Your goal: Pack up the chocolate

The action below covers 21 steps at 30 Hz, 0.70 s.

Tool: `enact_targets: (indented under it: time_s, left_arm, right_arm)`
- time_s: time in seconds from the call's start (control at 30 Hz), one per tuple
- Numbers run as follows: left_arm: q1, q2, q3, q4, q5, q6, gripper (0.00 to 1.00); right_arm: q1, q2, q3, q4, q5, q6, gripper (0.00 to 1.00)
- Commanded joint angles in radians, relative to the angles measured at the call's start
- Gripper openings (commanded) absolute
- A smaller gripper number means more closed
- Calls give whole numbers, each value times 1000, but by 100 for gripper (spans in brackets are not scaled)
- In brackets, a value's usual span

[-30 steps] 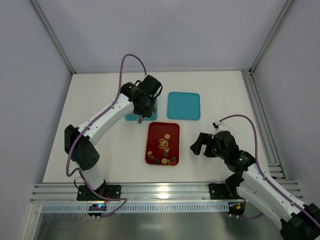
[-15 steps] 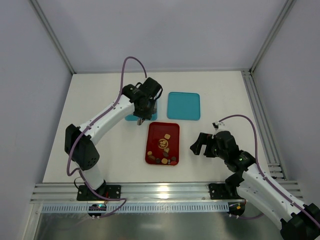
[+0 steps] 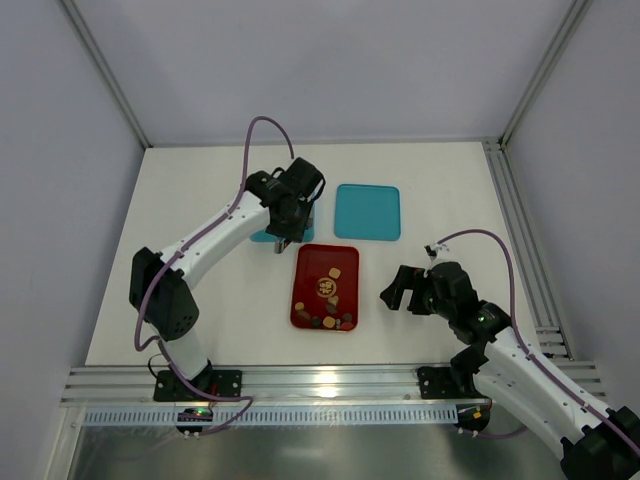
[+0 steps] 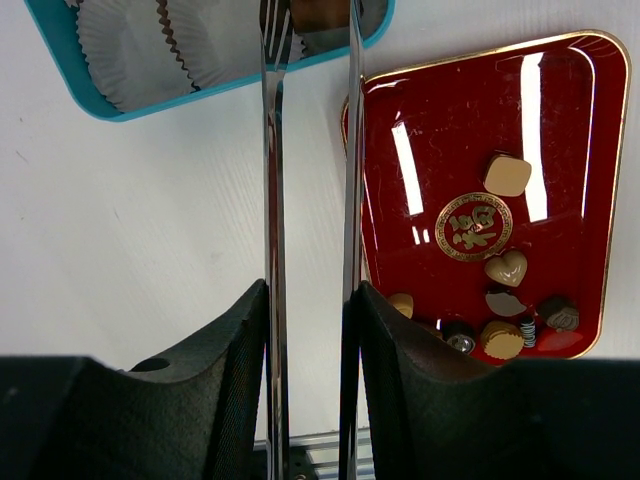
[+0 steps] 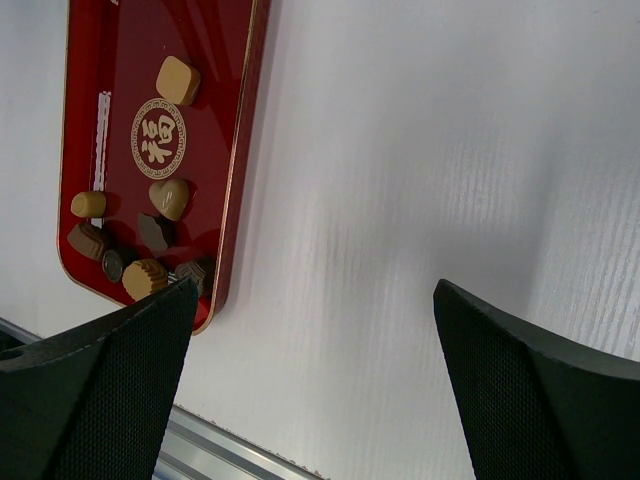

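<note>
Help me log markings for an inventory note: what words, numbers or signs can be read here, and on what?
"福": a gold character inside the round gold emblem on the floor of the red tray.
No other text can be read: none shows on the chocolates or the teal trays.

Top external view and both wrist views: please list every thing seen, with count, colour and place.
Glossy red rectangular tray: one, red with gold rim, centre of the white table.
Flat teal plastic trays: two, teal, beyond the red tray, one right, one left.
Small chocolate pieces: about eight, tan, cream, dark brown, on the red tray.
Pleated paper cups: at least two, pale grey, in the left teal tray.
Thin metal tongs: one, silver, tips over that tray, brown piece between them.
Left gripper: one, black, shut on the tongs.
Right gripper: one, black, open, right of the red tray.
</note>
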Motion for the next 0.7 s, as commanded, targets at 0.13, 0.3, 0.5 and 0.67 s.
enact_targets:
  time_s: [0.13,0.3,0.5,0.67]
  left_arm:
    - [5,-9,1,31,-4,12,40]
    - [7,-12,7,27,-13,15,42]
    - [10,-26,22,20,-19,17,43]
    - [17,-46,67,-2,-24,20,43]
  right_arm:
    - [4,-2,-3,33,-4,0,100]
    - [4,-2,-3,32,-4,0,100]
    - [4,-2,-2,30,-5,-2,100]
    - [4,0,-2,30,-5,0,100]
